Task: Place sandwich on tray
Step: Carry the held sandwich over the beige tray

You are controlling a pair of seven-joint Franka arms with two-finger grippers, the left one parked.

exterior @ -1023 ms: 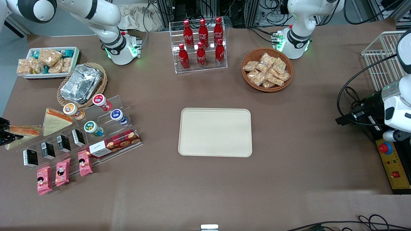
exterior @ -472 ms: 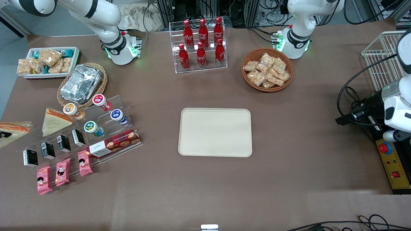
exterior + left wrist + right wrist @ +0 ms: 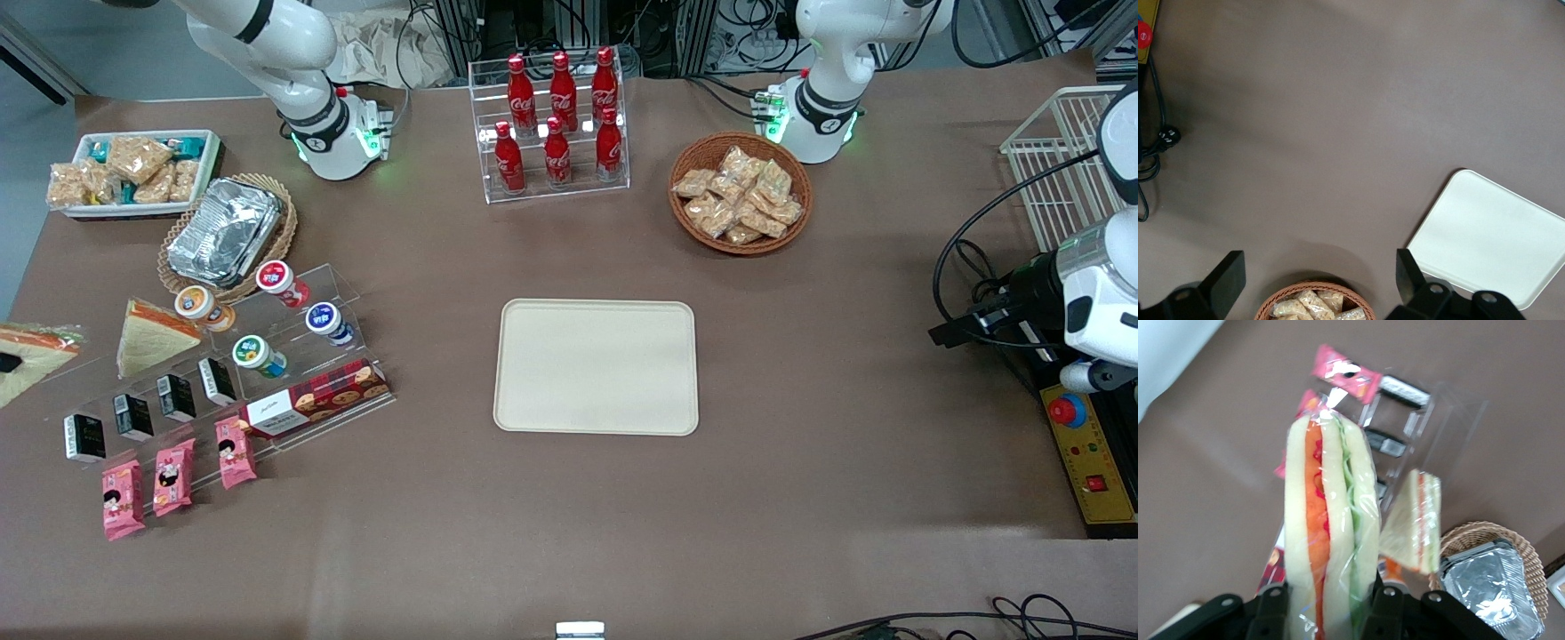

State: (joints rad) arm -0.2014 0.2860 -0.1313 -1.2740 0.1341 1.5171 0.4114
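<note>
The sandwich [image 3: 1330, 520] sits in glossy, crinkled clear plastic wrap, its bread pale and soft-looking, held between the matt black plastic fingers [image 3: 1269, 605] of the hand [image 3: 1327, 595], up at the working arm's end. The surface [image 3: 800, 498] wears a matt brown covering, smooth. The tray [image 3: 596, 366] looks like smooth cream plastic with a dull sheen. A foil container [image 3: 1491, 587] is shiny, creased metal inside a rough woven wicker basket [image 3: 1525, 550]. The display stand [image 3: 1438, 420] is clear glossy acrylic.
</note>
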